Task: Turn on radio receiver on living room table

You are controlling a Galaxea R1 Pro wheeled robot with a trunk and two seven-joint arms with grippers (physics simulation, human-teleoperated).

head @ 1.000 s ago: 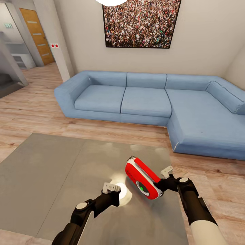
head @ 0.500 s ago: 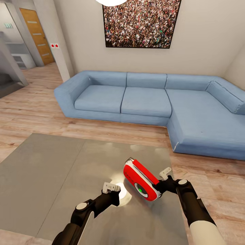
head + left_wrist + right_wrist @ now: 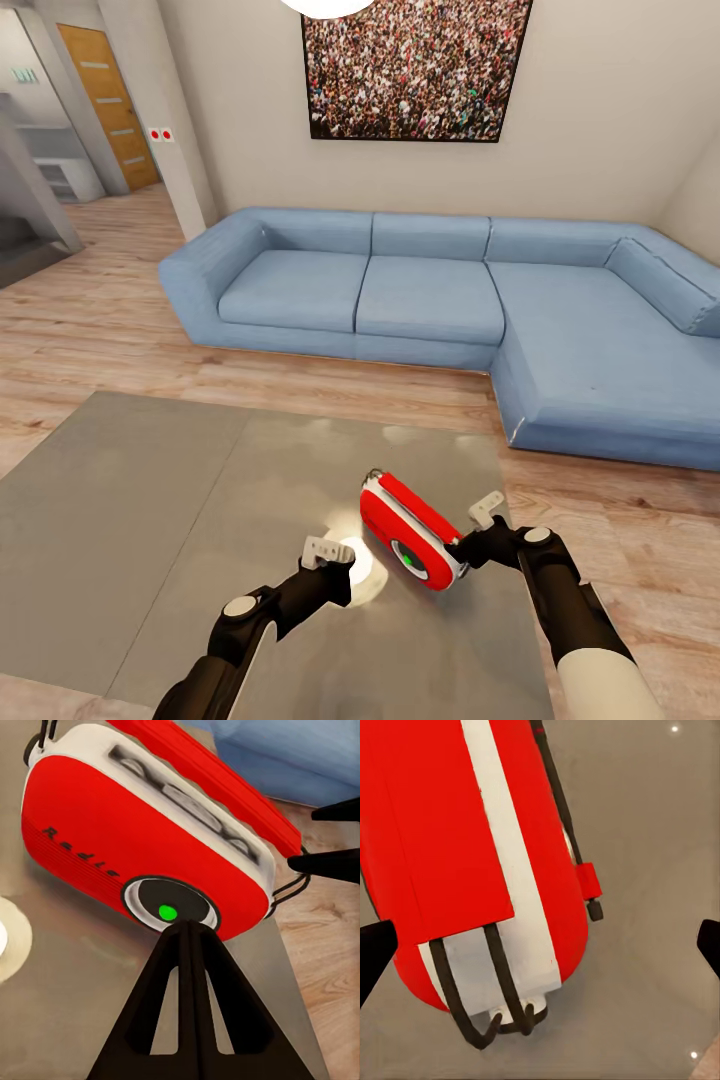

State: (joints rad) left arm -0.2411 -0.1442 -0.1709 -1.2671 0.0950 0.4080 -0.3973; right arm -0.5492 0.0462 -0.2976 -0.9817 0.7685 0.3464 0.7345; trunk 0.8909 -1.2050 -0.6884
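The radio receiver (image 3: 410, 534) is sitting tilted on the table (image 3: 150, 500) before the sofa (image 3: 430, 300), the left gripper (image 3: 187, 934), fingers pinched together, nosing at its dial while the right gripper (image 3: 470, 535), spread wide, is flanking its end, so a hard poke risks sliding it away.

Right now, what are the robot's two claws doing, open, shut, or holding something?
Left gripper: shut, holding nothing, tips by the radio receiver's green dial.
Right gripper: open, fingers either side of the radio's end, not clamped on it.
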